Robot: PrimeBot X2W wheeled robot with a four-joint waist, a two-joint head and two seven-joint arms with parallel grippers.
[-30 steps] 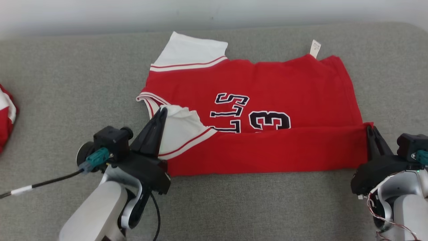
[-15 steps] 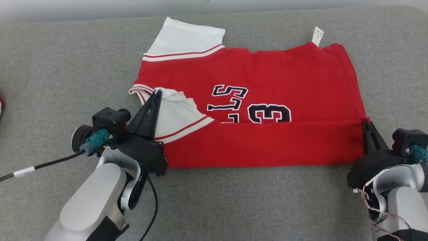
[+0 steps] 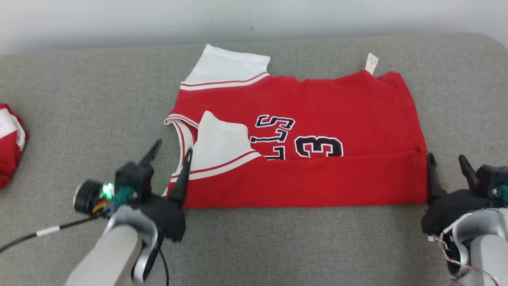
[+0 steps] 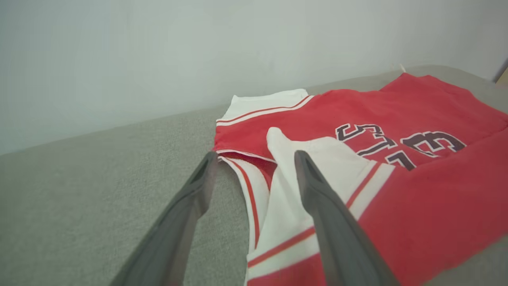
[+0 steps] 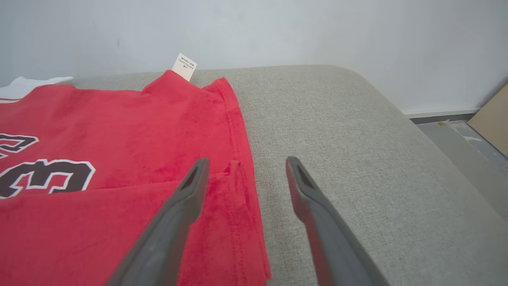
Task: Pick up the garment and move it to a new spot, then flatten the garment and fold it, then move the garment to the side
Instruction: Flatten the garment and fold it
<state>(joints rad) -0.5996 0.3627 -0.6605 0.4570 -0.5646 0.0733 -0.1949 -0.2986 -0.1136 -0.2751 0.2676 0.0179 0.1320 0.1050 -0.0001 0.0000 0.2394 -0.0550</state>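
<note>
Between dark grey left hand (image 3: 174, 145) and right hand (image 3: 446, 157): red garment (image 3: 317, 107), black white-edged lettering, white sleeves banded red, white tag (image 3: 372, 63). Underneath: speckled grey padded surface (image 3: 79, 99). Left of the left hand: red-and-white cloth (image 3: 10, 147).

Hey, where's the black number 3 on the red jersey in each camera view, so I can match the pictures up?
Head view: the number 3 sits right of centre, just above the folded-over red strip.
Left wrist view: it is near the right edge, around mid-height.
Right wrist view: it is at the left edge, just below mid-height.
Shared landmark: the far white sleeve, seen upper centre in the left wrist view and upper left in the right wrist view.
</note>
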